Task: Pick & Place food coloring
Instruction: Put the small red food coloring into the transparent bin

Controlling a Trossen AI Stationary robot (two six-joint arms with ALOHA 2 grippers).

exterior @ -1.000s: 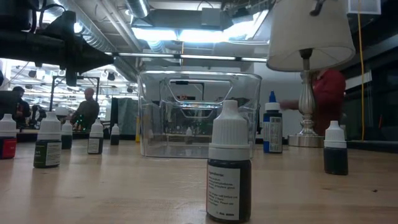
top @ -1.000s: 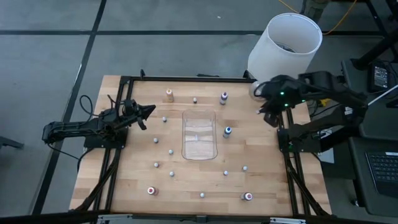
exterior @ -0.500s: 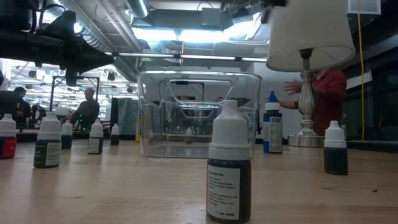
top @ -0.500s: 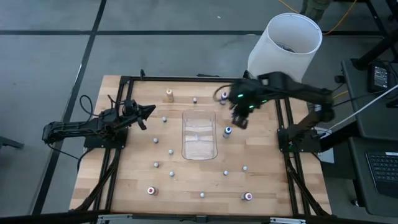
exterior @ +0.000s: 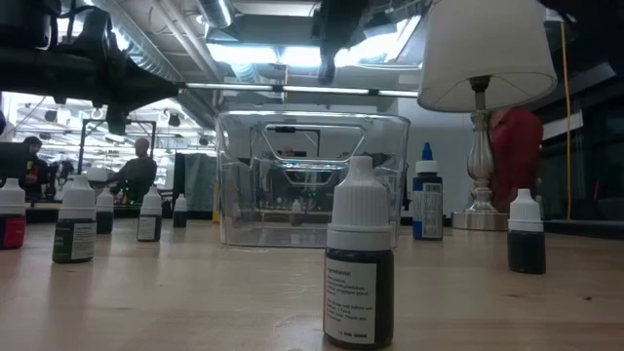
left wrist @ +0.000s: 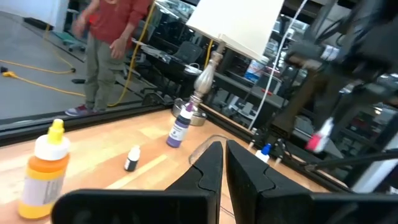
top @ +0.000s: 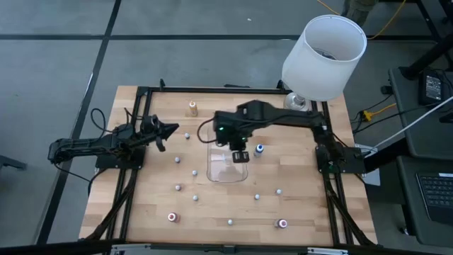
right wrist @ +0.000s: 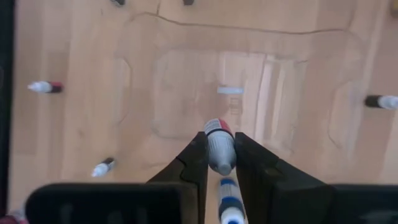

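Right gripper (right wrist: 219,163) clamped on a red-labelled bottle (right wrist: 217,143), hovering over the clear tray (top: 225,167). Next: lower, release inside. Left gripper (top: 168,130) idle at left, fingers together.

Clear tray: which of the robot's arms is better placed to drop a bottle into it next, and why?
The right. Its gripper already holds a small bottle directly above the clear tray. The left gripper waits, shut and empty, at the table's left side.
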